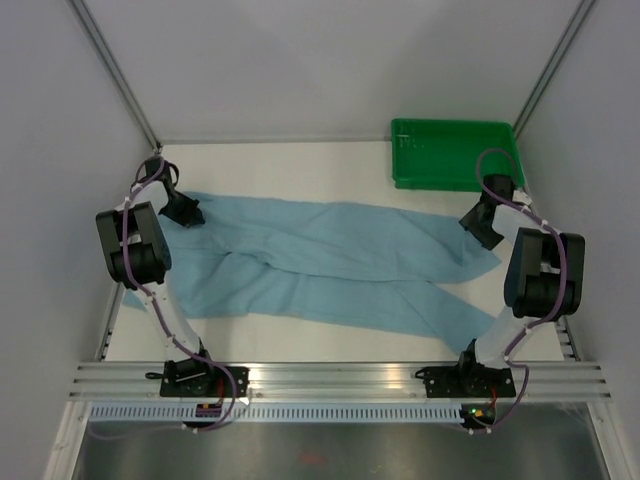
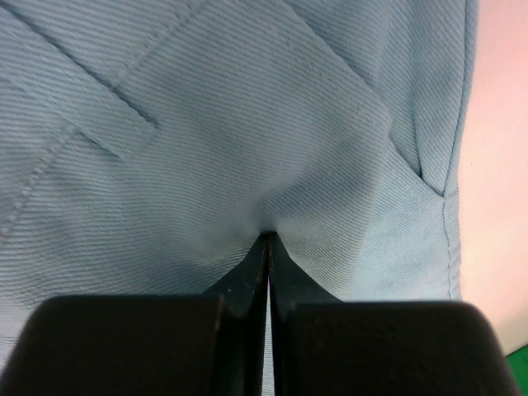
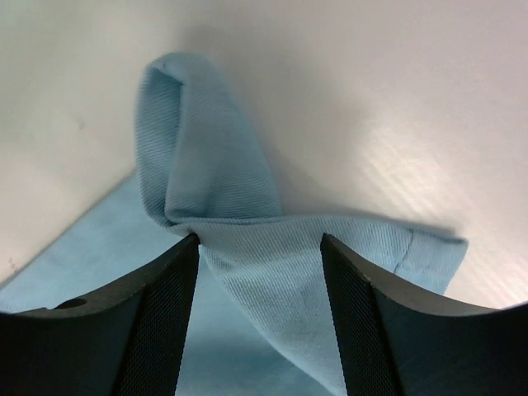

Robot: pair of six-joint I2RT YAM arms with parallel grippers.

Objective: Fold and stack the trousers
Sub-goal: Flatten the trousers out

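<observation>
From the top view we get the whole layout: the trousers (image 1: 330, 265) lie flat across the middle of the worktop (image 1: 300, 170), waist at the left edge, legs running to the right edge, green tray (image 1: 455, 152) in the far right corner. It can't show us the grips though. The left wrist view does: the left jaws are closed, pinching a pucker of cloth near a pocket seam. In the right wrist view, the right jaws stand apart, straddling a leg end with one corner poking up.
</observation>
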